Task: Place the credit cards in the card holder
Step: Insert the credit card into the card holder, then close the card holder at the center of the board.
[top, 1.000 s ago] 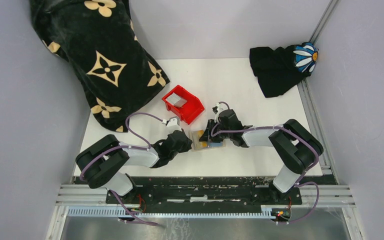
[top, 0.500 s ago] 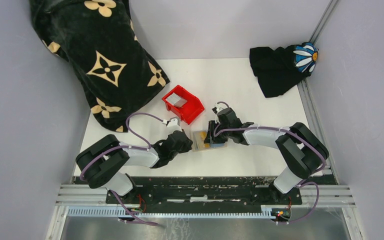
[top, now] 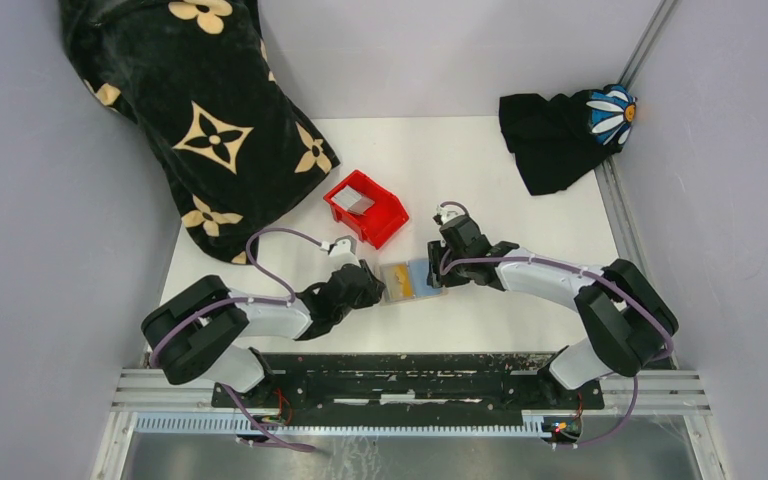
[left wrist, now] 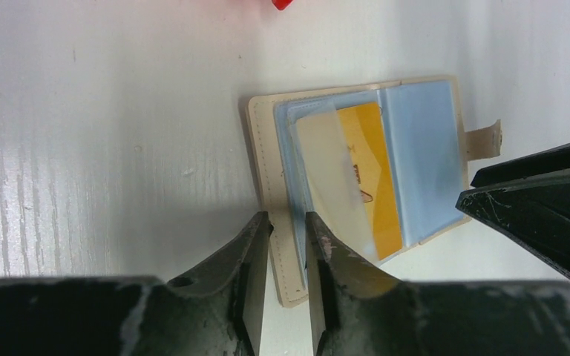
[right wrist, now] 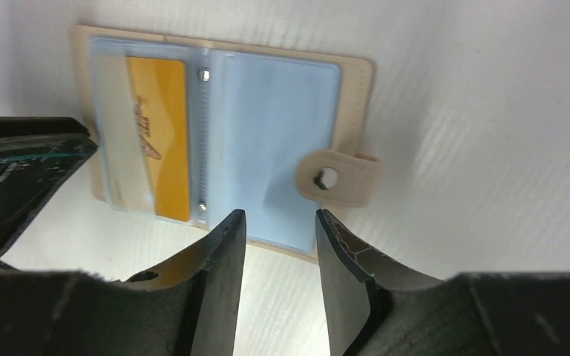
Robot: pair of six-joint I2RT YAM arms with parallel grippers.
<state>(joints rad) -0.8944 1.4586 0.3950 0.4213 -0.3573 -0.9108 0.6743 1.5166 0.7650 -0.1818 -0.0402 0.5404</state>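
Left gripper [left wrist: 288,220] has its fingers parted just a crack, straddling the left edge of the card holder [left wrist: 263,163] without really squeezing it. Right gripper [right wrist: 280,215] is spread wider and hangs over the holder's right half, gripping nothing. The holder is one tan wallet lying open flat on the white table [top: 500,190], right between the two grippers and near-right of the one red bin [top: 385,222]. It has pale blue clear sleeves [right wrist: 267,141], a snap tab [right wrist: 338,178] sticking out to the right, and one orange card [right wrist: 165,141] tucked in (print too blurry to read under a loose sleeve leaf). A grey card [top: 357,203] sits in the bin, and I can't tell if it's more than one.
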